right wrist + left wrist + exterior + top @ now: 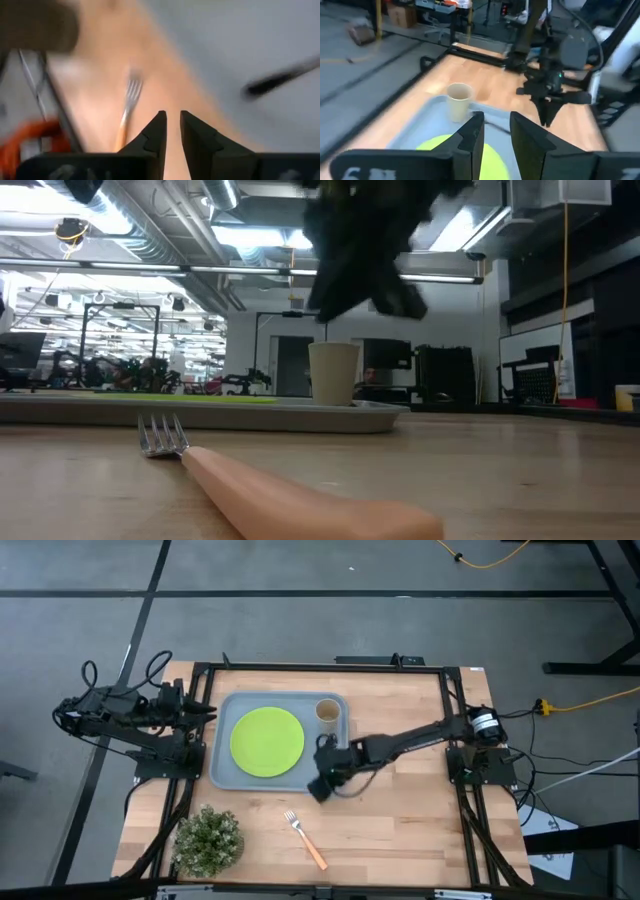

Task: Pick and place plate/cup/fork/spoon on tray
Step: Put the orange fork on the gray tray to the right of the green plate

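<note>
The lime-green plate [267, 740] lies flat on the grey-blue tray [222, 772]. The beige cup [328, 711] stands upright in the tray's far right corner. The orange-handled fork [305, 838] lies on the bare table near the front edge, and shows close up in the low view [260, 485]. A slim dark blurred thing [280, 77] lies on the tray's grey-blue floor; it looks like the spoon, and my right arm hides it in the high view. My right gripper [320, 787] hangs above the tray's near right corner, narrowly open and empty [171, 125]. My left gripper [208, 712] is moving, left of the tray, narrowly open [495, 127].
A small potted plant [208, 838] stands at the table's near left corner. Bare wood lies between the tray and the front edge, around the fork. Black frame rails [320, 666] run along the table's edges.
</note>
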Controlling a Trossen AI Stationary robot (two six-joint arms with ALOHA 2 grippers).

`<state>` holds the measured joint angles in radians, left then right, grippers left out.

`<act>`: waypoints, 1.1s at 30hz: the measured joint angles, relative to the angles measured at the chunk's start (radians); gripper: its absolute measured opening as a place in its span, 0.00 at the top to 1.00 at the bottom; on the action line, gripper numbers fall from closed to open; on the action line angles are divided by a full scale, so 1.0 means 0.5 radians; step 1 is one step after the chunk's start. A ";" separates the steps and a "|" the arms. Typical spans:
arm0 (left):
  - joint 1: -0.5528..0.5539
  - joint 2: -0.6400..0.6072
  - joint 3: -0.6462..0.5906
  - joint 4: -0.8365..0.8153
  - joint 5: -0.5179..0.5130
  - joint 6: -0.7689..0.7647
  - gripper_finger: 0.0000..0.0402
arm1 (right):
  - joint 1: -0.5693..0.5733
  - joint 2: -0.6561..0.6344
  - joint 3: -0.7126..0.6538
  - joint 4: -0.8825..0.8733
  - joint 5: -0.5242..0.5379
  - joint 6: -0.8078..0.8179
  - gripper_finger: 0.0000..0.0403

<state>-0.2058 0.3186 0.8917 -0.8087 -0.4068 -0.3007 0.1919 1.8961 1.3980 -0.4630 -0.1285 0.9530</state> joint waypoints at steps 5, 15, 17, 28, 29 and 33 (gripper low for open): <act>0.000 0.182 -0.104 0.428 0.404 -0.160 0.79 | 0.215 -0.001 0.173 -0.559 -0.067 -0.153 0.85; -0.001 1.251 -0.057 1.074 0.647 -0.084 0.79 | 0.593 0.000 0.220 -1.705 0.063 0.315 0.85; -0.013 1.407 0.005 1.105 0.624 -0.025 0.79 | 0.648 0.000 0.220 -1.823 0.177 0.373 0.85; -0.126 2.304 0.270 1.569 0.933 -0.138 0.79 | 0.879 0.000 0.205 -1.930 0.485 0.392 0.85; -0.131 2.360 0.325 1.534 0.958 -0.172 0.79 | 0.898 0.001 0.205 -1.929 0.484 0.395 0.85; -0.143 2.571 0.601 1.176 1.004 -0.279 0.79 | 0.968 0.000 0.205 -1.929 0.538 0.440 0.85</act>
<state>-0.2771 1.6042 1.1923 -0.2206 0.0953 -0.4402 0.6758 1.8961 1.5005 -1.4276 0.1408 1.1731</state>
